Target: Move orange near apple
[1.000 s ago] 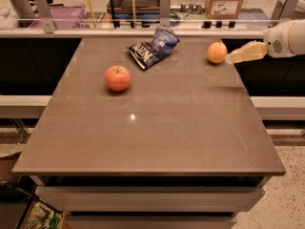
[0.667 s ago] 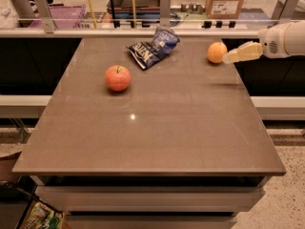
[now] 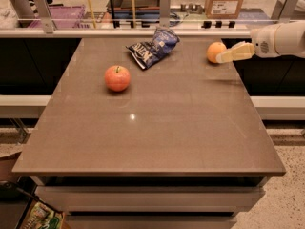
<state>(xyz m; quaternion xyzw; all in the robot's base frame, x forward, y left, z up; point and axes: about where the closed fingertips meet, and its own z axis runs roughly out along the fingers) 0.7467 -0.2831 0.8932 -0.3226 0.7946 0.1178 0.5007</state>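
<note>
The orange (image 3: 215, 51) sits on the brown table (image 3: 157, 123) near its far right edge. The apple (image 3: 117, 78), red-orange with a short stem, stands on the table to the left of centre, well apart from the orange. My gripper (image 3: 222, 57) reaches in from the right a little above the table. Its yellowish tip is close to the right side of the orange, slightly in front of it.
A crumpled blue chip bag (image 3: 152, 48) lies at the back of the table between the apple and the orange. A railing with posts (image 3: 164, 6) runs behind the table. The table's right edge (image 3: 257, 113) drops off just below the gripper.
My gripper has moved a little to the left, closer to the orange. The orange, the apple and the chip bag have stayed in place.
</note>
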